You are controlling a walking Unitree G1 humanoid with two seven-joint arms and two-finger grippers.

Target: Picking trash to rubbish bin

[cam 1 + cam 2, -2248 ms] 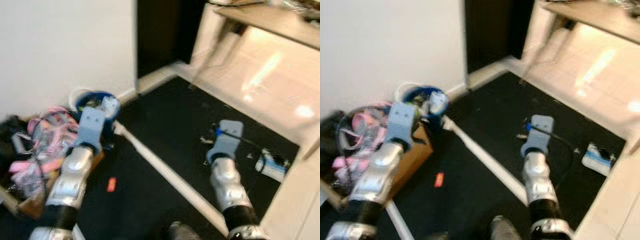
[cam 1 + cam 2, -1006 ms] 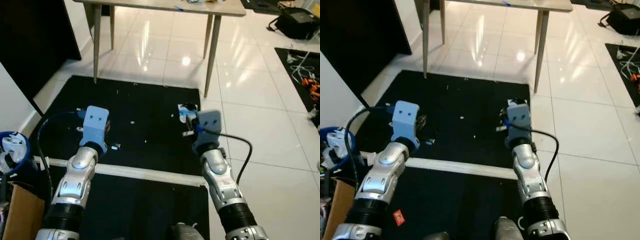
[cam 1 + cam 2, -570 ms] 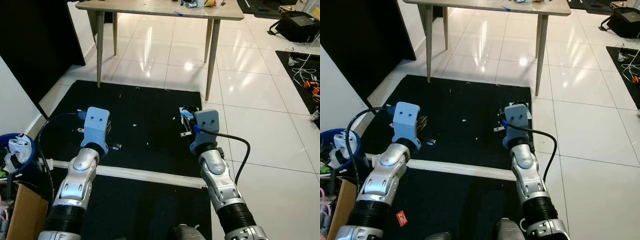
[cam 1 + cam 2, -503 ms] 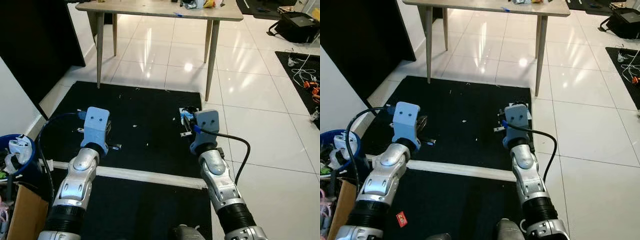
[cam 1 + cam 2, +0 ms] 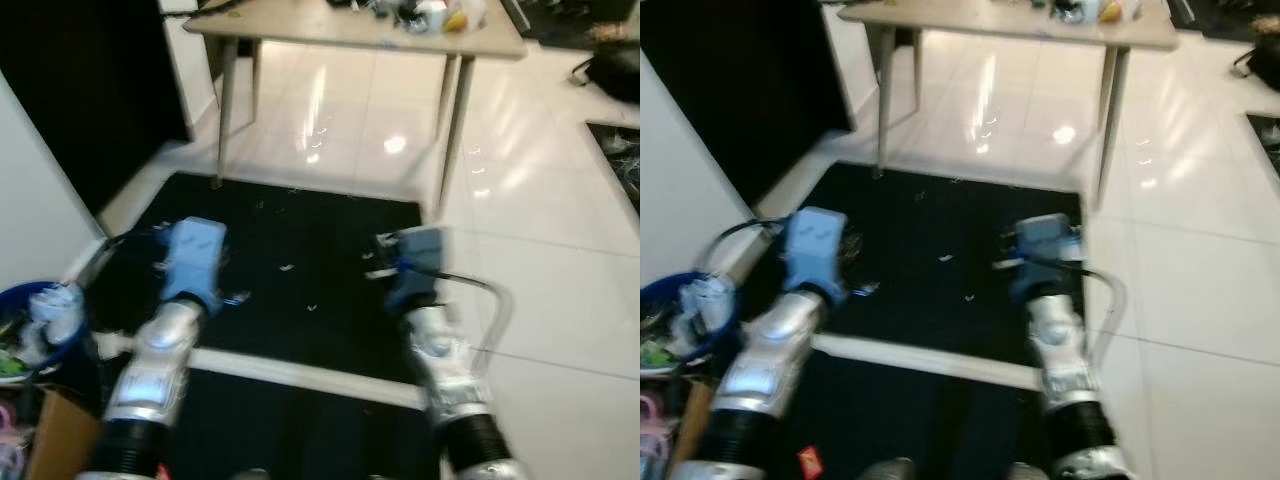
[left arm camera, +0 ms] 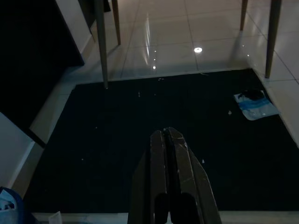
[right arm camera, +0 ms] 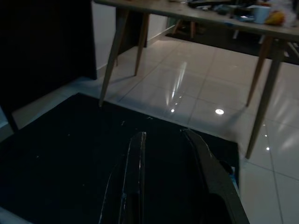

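Two tools hover empty over the black mat (image 5: 300, 260): the left tool (image 6: 168, 135) pressed together, the right tool (image 7: 163, 140) spread. This looks like the search step; next, the right tool must drop onto the blue-white wrapper (image 6: 254, 103) by the mat's edge, well apart from the blue bin (image 5: 40, 330).

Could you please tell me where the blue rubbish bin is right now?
The round blue rubbish bin sits on the floor at the robot's far left, against the white wall, just beyond the left arm.
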